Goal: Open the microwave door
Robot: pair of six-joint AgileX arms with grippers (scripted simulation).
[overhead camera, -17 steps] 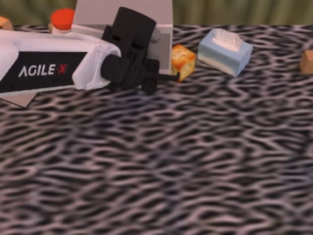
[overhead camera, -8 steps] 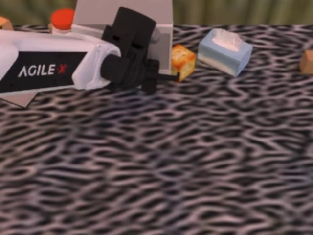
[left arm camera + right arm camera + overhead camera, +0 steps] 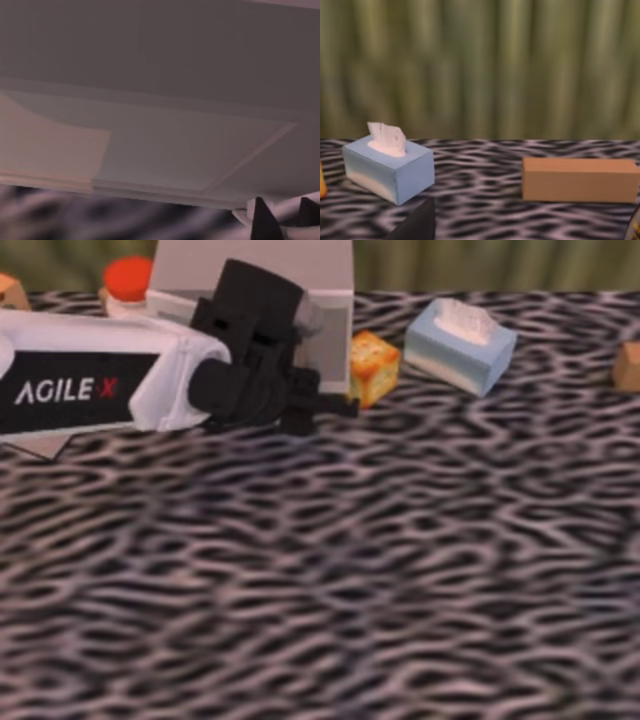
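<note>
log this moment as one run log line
task: open door | left gripper at microwave front | door close in left wrist view | right arm: out of view

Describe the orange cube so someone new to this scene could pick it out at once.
Start at the microwave, the big light grey box at the table's far edge where the left gripper works. The orange cube sits right beside its right front corner, between it and the tissue box. It is the only speckled orange block; the tissue box is pale blue, and the brown box is plain.
</note>
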